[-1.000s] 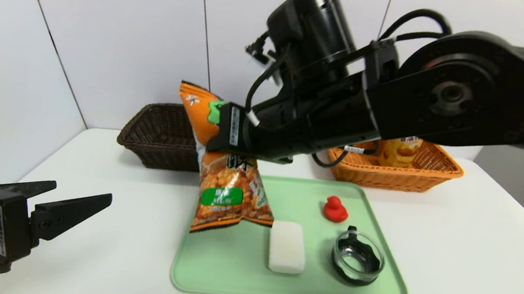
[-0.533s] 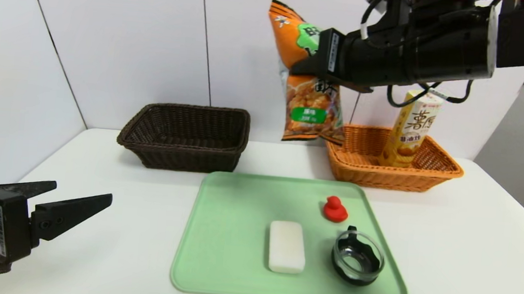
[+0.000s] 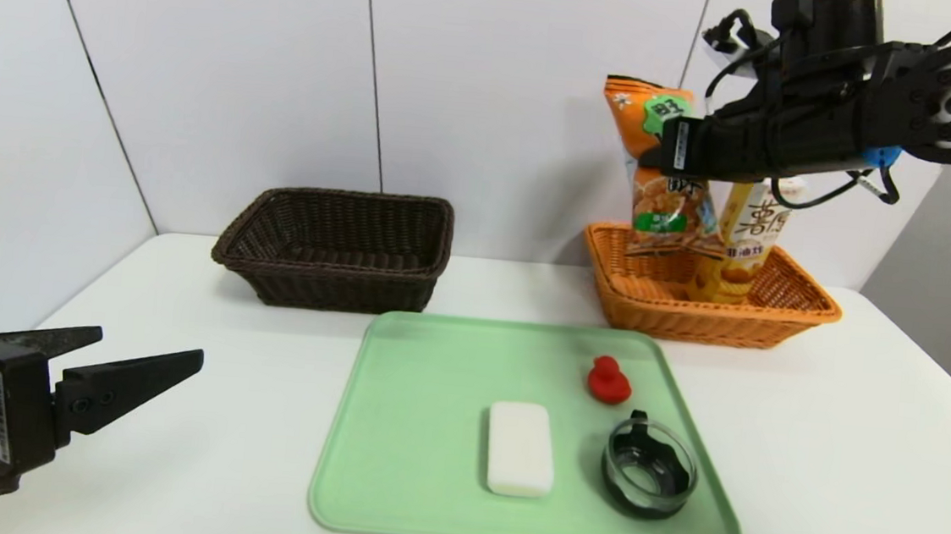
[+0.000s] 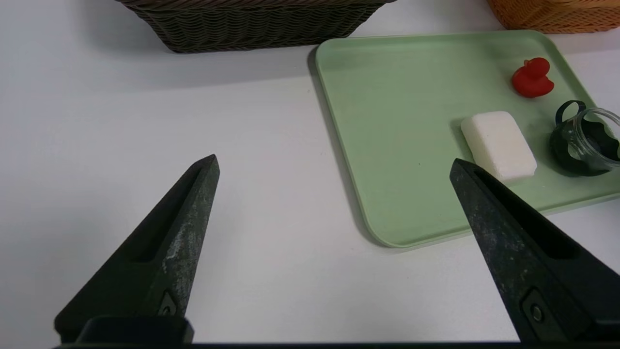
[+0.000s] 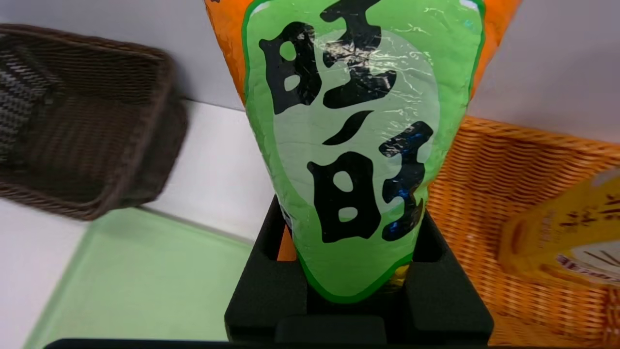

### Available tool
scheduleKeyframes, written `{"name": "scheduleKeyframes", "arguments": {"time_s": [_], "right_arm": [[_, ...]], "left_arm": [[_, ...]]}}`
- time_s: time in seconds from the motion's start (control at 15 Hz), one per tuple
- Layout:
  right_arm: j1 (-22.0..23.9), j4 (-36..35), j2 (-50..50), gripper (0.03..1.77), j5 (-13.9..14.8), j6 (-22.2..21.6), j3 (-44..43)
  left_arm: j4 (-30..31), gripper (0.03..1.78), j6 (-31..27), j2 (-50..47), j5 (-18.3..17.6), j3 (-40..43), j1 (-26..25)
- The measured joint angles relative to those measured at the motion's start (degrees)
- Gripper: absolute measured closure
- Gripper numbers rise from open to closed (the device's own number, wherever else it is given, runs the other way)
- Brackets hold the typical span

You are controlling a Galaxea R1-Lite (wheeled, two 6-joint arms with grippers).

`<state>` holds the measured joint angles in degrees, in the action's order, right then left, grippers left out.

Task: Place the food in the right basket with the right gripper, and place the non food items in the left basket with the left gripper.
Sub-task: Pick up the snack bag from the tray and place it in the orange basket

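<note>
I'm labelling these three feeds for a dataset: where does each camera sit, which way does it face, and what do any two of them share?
Head view: on the robot's head, looking forward and down at the white table; both arms show.
Left wrist view: on the left arm, facing the light green plastic tray; the left gripper shows, jaws open.
Right wrist view: on the right arm, facing the orange woven basket; the right gripper shows, shut on the orange snack bag.
Shared: all three show the tray and the dark brown woven basket.

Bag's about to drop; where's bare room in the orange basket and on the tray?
Orange basket: bare near its left wall under the snack bag held by the right gripper; yellow box crowds the middle. Green tray: left half bare; white block, red duck, glass jar crowd the right.
</note>
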<state>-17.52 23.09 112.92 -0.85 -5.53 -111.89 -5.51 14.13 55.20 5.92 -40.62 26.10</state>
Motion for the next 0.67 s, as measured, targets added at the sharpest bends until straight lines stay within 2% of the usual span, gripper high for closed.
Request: {"name": "scheduleKeyframes", "arguments": {"time_s": [0.27,0.67], "right_arm": [[3.22,-0.63,2.82,1.37,-0.57,0.05,0.0],[4.49,-3.83,6.23,1.37,-0.18,-0.41,1.39]], "left_arm": [[0.0,0.12,-0.11,0.09,-0.02,0.0,0.0],[0.0,0.12,-0.16,0.39,0.0,-0.11,0.0]]}}
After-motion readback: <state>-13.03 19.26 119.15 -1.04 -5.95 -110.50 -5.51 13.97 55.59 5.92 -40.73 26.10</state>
